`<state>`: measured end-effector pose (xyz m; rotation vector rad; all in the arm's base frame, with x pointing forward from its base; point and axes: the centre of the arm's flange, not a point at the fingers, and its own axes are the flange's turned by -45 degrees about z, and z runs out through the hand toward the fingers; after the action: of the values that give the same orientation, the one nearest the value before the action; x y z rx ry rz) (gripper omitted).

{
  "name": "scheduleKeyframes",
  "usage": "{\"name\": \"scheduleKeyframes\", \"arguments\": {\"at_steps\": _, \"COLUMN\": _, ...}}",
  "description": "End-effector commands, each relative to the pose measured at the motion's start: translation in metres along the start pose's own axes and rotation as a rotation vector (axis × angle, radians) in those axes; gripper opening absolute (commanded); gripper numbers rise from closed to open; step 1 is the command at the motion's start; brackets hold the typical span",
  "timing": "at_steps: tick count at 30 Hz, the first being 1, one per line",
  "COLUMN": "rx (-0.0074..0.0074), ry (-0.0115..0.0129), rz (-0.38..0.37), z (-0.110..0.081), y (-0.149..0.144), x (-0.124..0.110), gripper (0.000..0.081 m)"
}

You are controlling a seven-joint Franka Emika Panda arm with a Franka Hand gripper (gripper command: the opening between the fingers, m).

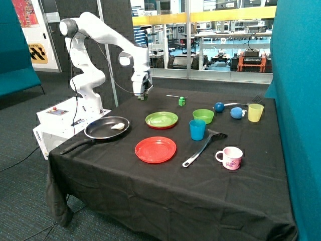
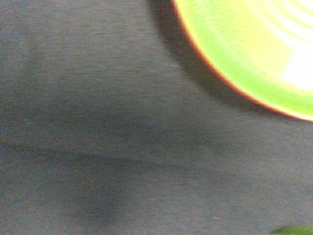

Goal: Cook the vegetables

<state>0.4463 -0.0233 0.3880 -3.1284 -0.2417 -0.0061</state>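
Pink mug point(image 1: 230, 157) lower right, cream vegetable point(image 1: 118, 126) in pan point(image 1: 95, 132), gripper point(image 1: 142, 96) raised upper centre, finger state unreadable, dark green bit possibly held.

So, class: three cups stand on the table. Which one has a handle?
The pink and white cup, nearest the table's front edge beside the spatula. The blue cup and yellow cup show no handle.

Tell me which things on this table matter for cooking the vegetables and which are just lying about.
For the job: black frying pan, whitish cream vegetable lump in it, robot gripper, raised.
Lying about: red plate, green plate, green bowl, blue cup, yellow cup, pink mug, black spatula, bright green cube.
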Motion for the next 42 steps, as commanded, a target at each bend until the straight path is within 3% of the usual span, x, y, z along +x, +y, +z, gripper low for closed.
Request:
{"name": "scheduleKeyframes", "arguments": {"at_steps": 1, "rx": -0.0037, "ry": -0.0041, "rz": 0.076, "z": -0.001, "y": 0.053, "x": -0.006, "gripper": 0.0}}
{"name": "scheduleKeyframes", "arguments": {"at_steps": 12, "rx": -0.0038, "ry": -0.0039, "rz": 0.138, "z": 0.008, "y": 0.098, "x": -0.018, "gripper": 0.0}}
{"name": "scheduleKeyframes", "arguments": {"at_steps": 13, "rx": -0.0039, "ry": -0.0039, "rz": 0.173, "z": 0.009, "y": 0.099, "x": -0.018, "gripper": 0.0}}
{"name": "scheduleKeyframes", "arguments": {"at_steps": 15, "rx": -0.0038, "ry": -0.0039, "rz": 0.147, "z": 0.012, "y": 0.109, "x": -0.022, "gripper": 0.0}}
{"name": "scheduleKeyframes", "arguments": {"at_steps": 29, "rx": -0.004, "ry": -0.0037, "rz": 0.244, "z": 0.032, "y": 0.164, "x": -0.044, "gripper": 0.0}}
{"name": "scheduleKeyframes", "arguments": {"at_steps": 42, "rx": -0.004, "ry": -0.0038, "rz": 0.233, "z": 0.038, "y": 0.196, "x": -0.072, "gripper": 0.0}}
